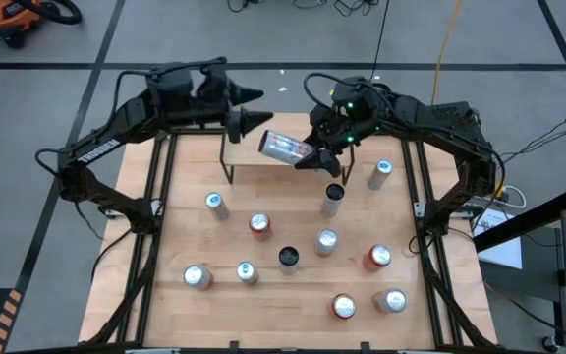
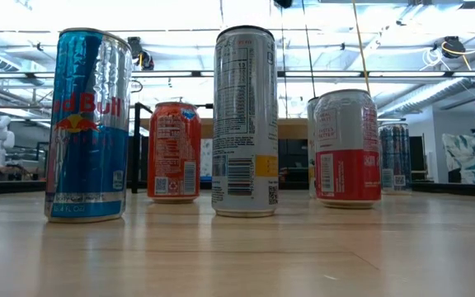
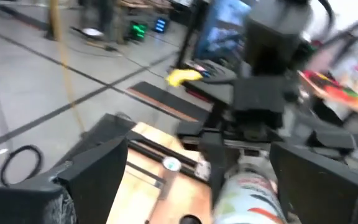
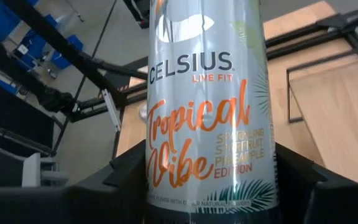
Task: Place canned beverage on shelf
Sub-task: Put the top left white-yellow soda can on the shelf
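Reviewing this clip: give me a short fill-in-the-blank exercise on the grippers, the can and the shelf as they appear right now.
1. The tall white Celsius can is held by the ____ gripper.
2. The left gripper, beside the can, has its fingers ____.
3. The held can lies ____ rather than upright above the small light-wood shelf on black legs.
4. The number of cans standing on the shelf is ____.

Missing words: right; open; tilted; zero
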Controlling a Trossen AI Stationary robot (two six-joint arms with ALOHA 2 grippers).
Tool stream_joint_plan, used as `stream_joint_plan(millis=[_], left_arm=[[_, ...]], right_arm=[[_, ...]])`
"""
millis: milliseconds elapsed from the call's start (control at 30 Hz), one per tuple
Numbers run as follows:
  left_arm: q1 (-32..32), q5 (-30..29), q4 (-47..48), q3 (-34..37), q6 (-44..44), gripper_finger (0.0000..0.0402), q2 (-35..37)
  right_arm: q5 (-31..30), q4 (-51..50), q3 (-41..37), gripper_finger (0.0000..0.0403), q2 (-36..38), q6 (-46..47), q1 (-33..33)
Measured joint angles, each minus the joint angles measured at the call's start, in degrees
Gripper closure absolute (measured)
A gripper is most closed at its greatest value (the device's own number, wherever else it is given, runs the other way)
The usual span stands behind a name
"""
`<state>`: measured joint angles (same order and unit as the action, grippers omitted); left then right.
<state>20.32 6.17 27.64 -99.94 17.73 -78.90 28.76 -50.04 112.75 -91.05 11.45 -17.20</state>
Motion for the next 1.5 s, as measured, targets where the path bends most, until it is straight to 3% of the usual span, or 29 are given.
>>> stream_joint_plan(millis=[300, 433, 600, 933, 1500], left_arm=[[-0.08, -7.47, 0.29, 0.04, 8.64, 0.0007, 3.47], [-0.22, -10.76, 0.36, 0.11, 8.99, 0.0007, 4.81], [-0.20, -16.27, -0.10, 0.13, 8.97, 0.0007, 6.52], [-0.20, -15.43, -1.33, 0.13, 12.46, 0.0006, 6.08], [-0.60, -6.59, -17.00, 0.15, 3.40, 0.0002, 0.14]], right_arm=[[-3.61, 2.00, 0.01, 0.0178, 1.49, -1.31, -1.11], [-10.40, 10.34, 0.02, 0.0178, 0.64, 1.67, -0.15], [-24.42, 15.54, 0.02, 0.0177, -1.06, 7.16, 1.41], [-38.83, 24.20, 0.02, 0.0177, -1.70, 2.24, 3.60], [-39.36, 33.60, 0.07, 0.0177, -1.70, -9.32, 4.97]])
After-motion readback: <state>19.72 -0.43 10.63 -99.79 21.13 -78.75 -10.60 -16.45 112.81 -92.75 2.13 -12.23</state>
